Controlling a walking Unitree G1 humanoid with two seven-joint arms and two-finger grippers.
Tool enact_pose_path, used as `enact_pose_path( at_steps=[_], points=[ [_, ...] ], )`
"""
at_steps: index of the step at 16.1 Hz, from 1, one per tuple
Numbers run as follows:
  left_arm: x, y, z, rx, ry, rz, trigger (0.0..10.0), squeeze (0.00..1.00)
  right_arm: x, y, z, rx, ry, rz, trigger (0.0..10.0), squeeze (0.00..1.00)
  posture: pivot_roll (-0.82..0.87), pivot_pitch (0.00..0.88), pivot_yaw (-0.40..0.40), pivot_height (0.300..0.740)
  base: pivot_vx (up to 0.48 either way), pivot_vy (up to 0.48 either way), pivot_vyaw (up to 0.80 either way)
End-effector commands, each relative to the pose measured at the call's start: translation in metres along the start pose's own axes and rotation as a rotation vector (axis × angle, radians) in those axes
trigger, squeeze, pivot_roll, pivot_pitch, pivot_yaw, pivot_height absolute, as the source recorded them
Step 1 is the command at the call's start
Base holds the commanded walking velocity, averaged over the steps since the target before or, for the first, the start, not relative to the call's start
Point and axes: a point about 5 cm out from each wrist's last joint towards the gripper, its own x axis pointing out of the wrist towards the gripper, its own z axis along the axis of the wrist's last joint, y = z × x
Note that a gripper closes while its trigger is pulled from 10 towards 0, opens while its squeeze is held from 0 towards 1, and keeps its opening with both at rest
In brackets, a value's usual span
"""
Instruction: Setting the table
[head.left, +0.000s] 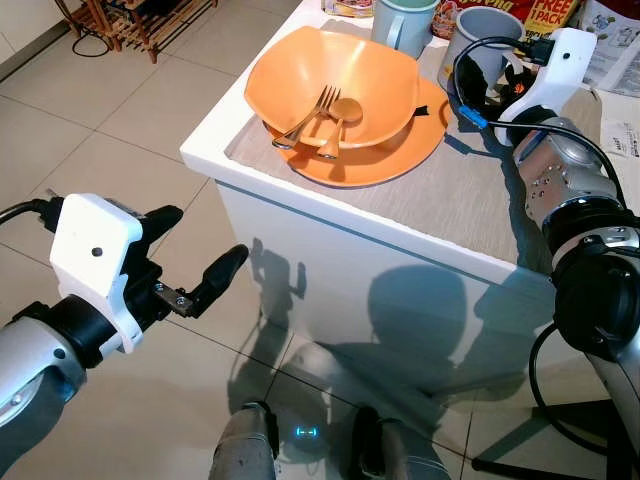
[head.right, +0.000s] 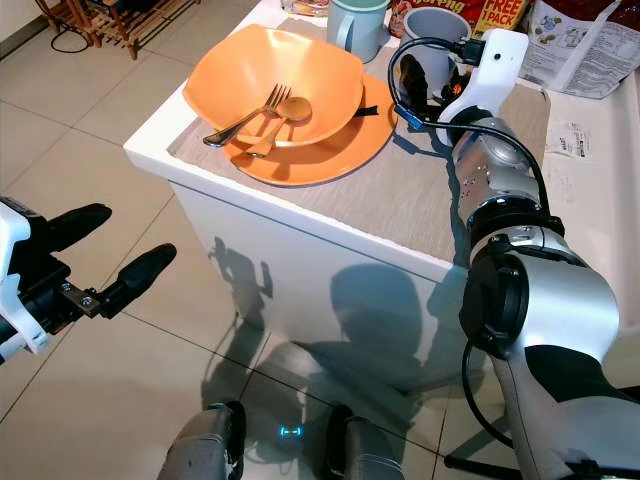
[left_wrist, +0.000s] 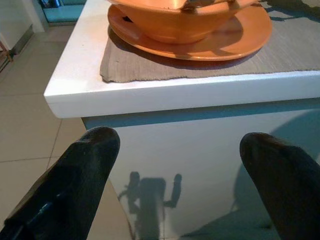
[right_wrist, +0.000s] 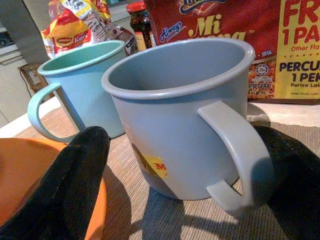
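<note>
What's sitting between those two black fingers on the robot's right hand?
A grey plastic mug stands on the woven mat between the open right gripper's fingers, its handle toward the camera, in the right wrist view. Neither finger visibly touches it.

Noodle pack (right_wrist: 235, 45): red, stood at the bench's back edge.
Snack bag (right_wrist: 75, 22): yellow and red, beside a dark jar (right_wrist: 137, 20).
Wooden rack (head.left: 140, 22): on the tiled floor (head.left: 120, 120).

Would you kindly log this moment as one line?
right gripper: open, straddling grey mug | left gripper: open, over floor beside table | fork, spoon in bowl
</note>
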Motion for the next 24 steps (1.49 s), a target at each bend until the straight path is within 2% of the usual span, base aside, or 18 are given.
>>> enact_pose_path(
  at_steps=[1, 7, 8, 9, 13, 24],
  points=[
    [-0.0066, -0.0183, 0.0113, 0.069, -0.048, -0.065, 10.0, 0.0, -0.0005, -0.0009, -0.0021, 0.008, 0.019, 0.003, 0.0, 1.0, 0.41, 0.243, -0.054, 0.74, 0.0, 0.0, 0.0],
    [-0.0062, -0.0198, 0.0123, 0.065, -0.048, -0.068, 10.0, 0.0, -0.0009, -0.0017, -0.0031, 0.01, 0.025, 0.0, 0.0, 1.0, 0.41, 0.242, -0.054, 0.74, 0.0, 0.0, 0.0],
    [-0.0062, -0.0202, 0.0127, 0.064, -0.048, -0.07, 10.0, 0.0, -0.0009, -0.0018, -0.0031, 0.009, 0.027, -0.001, 0.0, 0.87, 0.41, 0.242, -0.054, 0.74, 0.0, 0.0, 0.0],
    [-0.0061, -0.0206, 0.0132, 0.064, -0.047, -0.071, 10.0, 0.0, -0.001, -0.0021, -0.0031, 0.007, 0.029, -0.004, 0.0, 0.0, 0.41, 0.241, -0.054, 0.74, 0.0, 0.0, 0.0],
    [-0.0053, -0.0218, 0.0144, 0.064, -0.048, -0.07, 10.0, 0.0, -0.0011, -0.0029, -0.0037, -0.018, 0.043, -0.013, 0.0, 0.0, 0.41, 0.239, -0.056, 0.74, 0.0, 0.0, 0.0],
    [-0.0079, -0.0222, 0.0124, 0.059, -0.035, -0.066, 10.0, 0.0, -0.0009, -0.0025, -0.0033, -0.005, 0.039, -0.009, 0.0, 0.0, 0.41, 0.237, -0.058, 0.74, 0.0, 0.0, 0.0]
  ],
)
